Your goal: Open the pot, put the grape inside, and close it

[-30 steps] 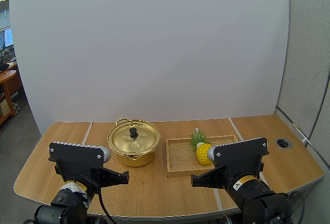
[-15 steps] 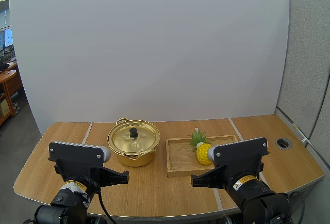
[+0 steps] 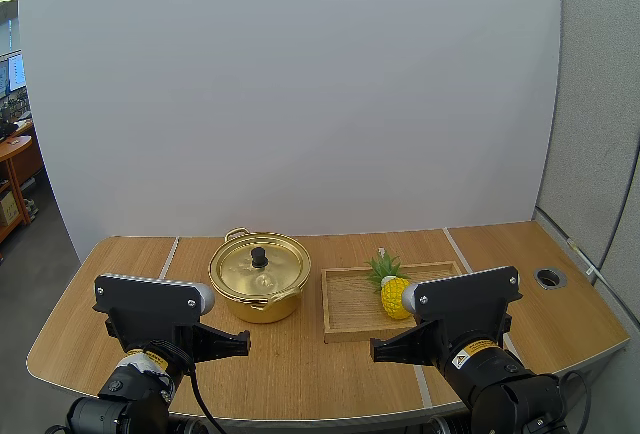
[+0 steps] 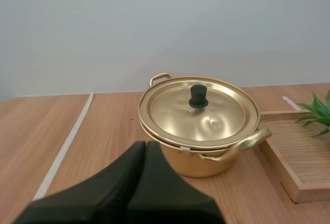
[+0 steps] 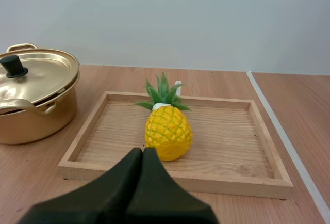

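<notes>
Currently, our left fingers [image 4: 124,177] are clenched on nothing, pressed together as one dark wedge, at 6 o'clock of the gold pot [image 3: 262,306]; our right fingers [image 5: 129,177] are likewise clenched and empty, at 6 o'clock of the wooden tray [image 5: 258,131]. The lid [image 4: 198,113] sits on the pot, black knob [image 4: 198,96] upright; the pot stands on the surface [image 3: 140,259] at 9 o'clock of the tray, just beside it; a yellow pineapple [image 5: 168,131] rests in the tray, leaves toward 12 o'clock.
</notes>
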Tool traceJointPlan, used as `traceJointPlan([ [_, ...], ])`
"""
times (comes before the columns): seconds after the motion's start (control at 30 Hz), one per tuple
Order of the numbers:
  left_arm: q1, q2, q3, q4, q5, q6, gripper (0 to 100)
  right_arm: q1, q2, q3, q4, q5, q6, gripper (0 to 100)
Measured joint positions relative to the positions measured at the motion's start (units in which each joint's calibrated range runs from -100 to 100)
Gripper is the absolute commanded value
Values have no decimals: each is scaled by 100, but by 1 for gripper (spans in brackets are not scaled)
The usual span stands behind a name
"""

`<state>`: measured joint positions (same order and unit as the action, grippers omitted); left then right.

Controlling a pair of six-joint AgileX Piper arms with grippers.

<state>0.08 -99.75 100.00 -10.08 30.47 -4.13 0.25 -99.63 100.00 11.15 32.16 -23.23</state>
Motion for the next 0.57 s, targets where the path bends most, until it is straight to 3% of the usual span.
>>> traceJointPlan([
  [0.57,0,0,0,0,-37,0,0,0,0,0,0,0,0,0],
])
